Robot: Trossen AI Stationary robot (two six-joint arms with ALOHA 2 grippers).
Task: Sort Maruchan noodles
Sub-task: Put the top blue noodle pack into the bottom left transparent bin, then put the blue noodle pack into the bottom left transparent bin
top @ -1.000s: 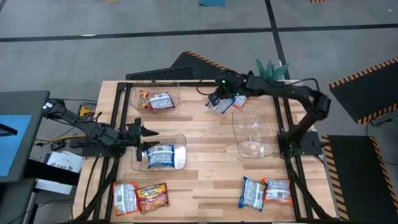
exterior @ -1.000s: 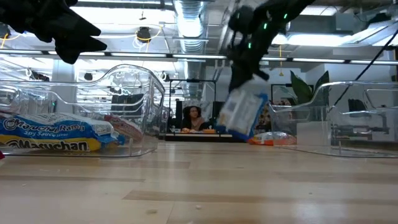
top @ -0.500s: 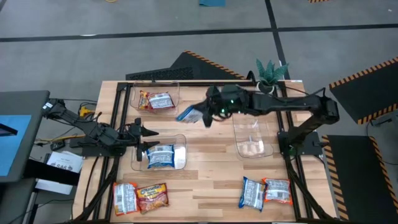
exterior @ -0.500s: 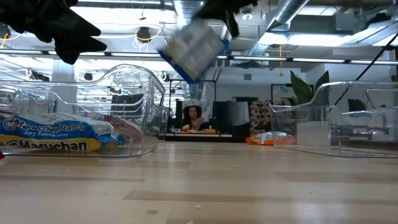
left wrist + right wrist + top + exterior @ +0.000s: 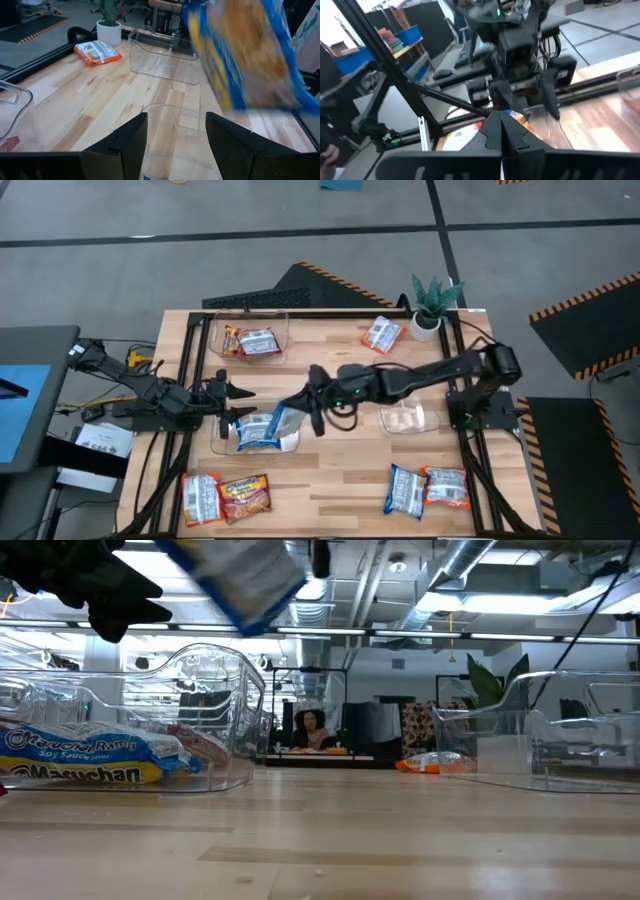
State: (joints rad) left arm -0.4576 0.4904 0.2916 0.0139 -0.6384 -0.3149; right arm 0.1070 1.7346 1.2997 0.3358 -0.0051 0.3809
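Two clear plastic bins (image 5: 252, 340) sit left of centre; the right gripper (image 5: 305, 396) clenches a blue-and-white noodle packet (image 5: 280, 420) above the lower bin (image 5: 292, 432), facing the spread-fingered left gripper (image 5: 228, 402).

Grey floor (image 5: 250, 220), hazard-striped mats (image 5: 585, 300), ceiling ducts (image 5: 465, 560), seated person (image 5: 312, 730)

Right gripper (image 5: 303, 401): we have swung it from the table's far side across to the near-left bin (image 5: 291, 442).
Blue packet (image 5: 277, 421): carried along, now above that bin.
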